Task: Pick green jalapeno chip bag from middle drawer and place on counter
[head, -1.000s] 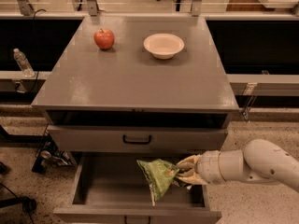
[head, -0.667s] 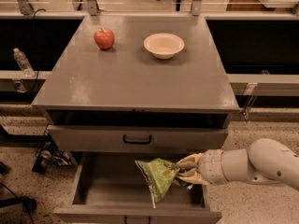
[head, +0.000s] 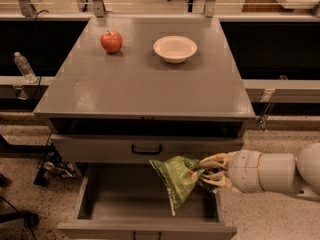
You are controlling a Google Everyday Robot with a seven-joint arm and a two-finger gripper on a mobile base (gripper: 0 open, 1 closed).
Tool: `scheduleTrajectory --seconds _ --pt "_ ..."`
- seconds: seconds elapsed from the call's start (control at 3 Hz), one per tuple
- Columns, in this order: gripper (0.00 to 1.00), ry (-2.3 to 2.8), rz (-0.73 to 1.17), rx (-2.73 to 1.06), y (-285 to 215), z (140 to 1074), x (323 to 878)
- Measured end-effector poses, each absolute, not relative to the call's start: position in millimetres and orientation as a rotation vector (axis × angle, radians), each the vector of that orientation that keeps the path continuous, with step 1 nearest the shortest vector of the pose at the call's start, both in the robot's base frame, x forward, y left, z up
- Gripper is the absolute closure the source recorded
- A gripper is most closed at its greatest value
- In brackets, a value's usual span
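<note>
In the camera view, your gripper (head: 206, 172) reaches in from the right over the open middle drawer (head: 131, 202), its fingers (head: 216, 160) clamped on the right edge of the green jalapeno chip bag (head: 176, 177). The bag hangs crumpled above the drawer floor, in front of the closed drawer above. On the counter (head: 145, 86) you have an apple (head: 111, 41) and a white bowl (head: 175, 49), well apart.
</note>
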State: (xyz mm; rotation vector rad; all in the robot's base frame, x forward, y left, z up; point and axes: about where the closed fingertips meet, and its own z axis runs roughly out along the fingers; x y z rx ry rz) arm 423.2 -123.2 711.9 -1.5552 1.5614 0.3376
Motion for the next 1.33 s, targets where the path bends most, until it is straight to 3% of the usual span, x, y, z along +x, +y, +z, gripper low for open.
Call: scheduleTrajectory --seconds 0.67,1.33 --pt "1.0 1.463 0.088 -1.554 -148.2 815.4 433.5" --pt "1.0 1.43 0.048 -1.553 -146.9 830.0 440.3"
